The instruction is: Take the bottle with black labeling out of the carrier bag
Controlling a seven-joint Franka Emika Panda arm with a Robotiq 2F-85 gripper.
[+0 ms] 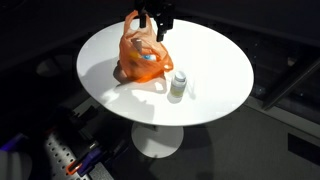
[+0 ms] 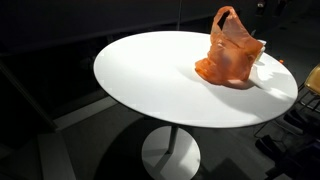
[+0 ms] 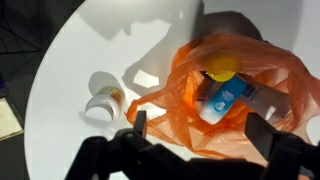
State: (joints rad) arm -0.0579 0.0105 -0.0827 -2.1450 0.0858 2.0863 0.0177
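An orange carrier bag (image 1: 138, 58) sits on the round white table (image 1: 215, 60); it also shows in an exterior view (image 2: 232, 55) and in the wrist view (image 3: 175, 100). Its mouth is open. Inside lies a blue-and-white item, with a yellow object and a pale item (image 3: 268, 98) beside it. I cannot make out any black labelling in the bag. My gripper (image 1: 158, 22) hovers just above the bag, open and empty; in the wrist view its fingers (image 3: 200, 135) straddle the bag's near side.
A small bottle with a white cap (image 1: 179, 84) stands on the table next to the bag; in the wrist view (image 3: 104, 98) it is to the left. The table edge (image 2: 130, 100) drops to a dark floor all round.
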